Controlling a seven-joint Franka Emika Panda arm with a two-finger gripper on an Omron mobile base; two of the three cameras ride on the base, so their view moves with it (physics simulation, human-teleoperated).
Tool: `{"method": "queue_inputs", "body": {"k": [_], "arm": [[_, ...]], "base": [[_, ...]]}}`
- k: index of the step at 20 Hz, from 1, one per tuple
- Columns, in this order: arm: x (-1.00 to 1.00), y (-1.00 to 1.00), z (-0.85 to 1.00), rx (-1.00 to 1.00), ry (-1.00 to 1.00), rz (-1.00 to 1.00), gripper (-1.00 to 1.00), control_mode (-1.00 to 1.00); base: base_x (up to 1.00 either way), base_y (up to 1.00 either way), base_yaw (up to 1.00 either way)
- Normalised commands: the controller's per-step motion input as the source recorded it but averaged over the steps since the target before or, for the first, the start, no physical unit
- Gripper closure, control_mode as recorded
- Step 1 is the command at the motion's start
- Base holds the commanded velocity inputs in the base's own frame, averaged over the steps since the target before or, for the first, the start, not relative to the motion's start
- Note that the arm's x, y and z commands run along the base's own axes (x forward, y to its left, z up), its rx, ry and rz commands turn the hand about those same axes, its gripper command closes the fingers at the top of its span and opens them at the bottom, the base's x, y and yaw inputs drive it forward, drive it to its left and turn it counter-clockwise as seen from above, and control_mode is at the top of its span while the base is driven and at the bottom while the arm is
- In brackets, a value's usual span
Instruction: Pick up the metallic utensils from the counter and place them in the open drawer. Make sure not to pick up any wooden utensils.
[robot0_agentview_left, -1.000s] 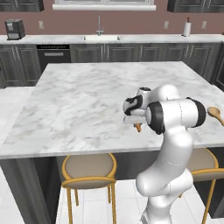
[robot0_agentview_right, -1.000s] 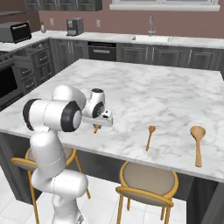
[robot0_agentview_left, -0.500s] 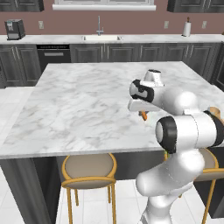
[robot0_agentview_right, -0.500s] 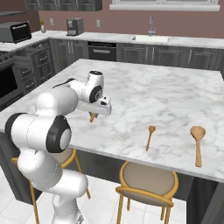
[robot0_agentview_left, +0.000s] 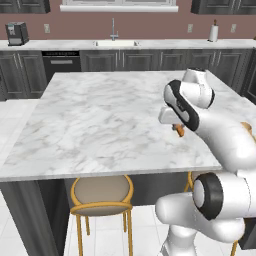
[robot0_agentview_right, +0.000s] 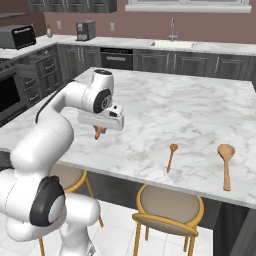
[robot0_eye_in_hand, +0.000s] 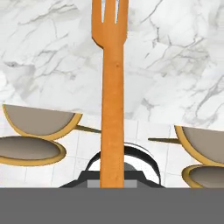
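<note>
1. My tool (robot0_agentview_right: 99, 131) holds the all-orange fork (robot0_eye_in_hand: 112, 87) above the bench (robot0_agentview_left: 100, 115), near its front edge.
2. A small wooden utensil (robot0_agentview_right: 171, 156) and a wooden spoon (robot0_agentview_right: 226, 162) lie on the bench, well apart from the tool.
3. Stools (robot0_agentview_right: 169, 207) stand below the front edge.

I count three wooden utensils: one fork (robot0_eye_in_hand: 112, 87) at my twelve o'clock, one small spoon (robot0_agentview_right: 171, 156), one large spoon (robot0_agentview_right: 226, 160). Two stools (robot0_agentview_right: 170, 207) stand below.
</note>
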Motion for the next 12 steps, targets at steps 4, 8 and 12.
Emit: {"method": "queue_inputs", "body": {"k": [4, 8, 12], "arm": [[-1.00, -0.01, 0.24, 0.00, 0.00, 0.00, 1.00, -1.00], [-1.00, 0.00, 0.14, 0.00, 0.00, 0.00, 1.00, -1.00], [-0.91, 0.00, 0.16, 0.00, 0.00, 0.00, 1.00, -1.00]], "base": [[0.00, 0.00, 0.00], [0.00, 0.00, 0.00], [0.00, 0.00, 0.00]]}}
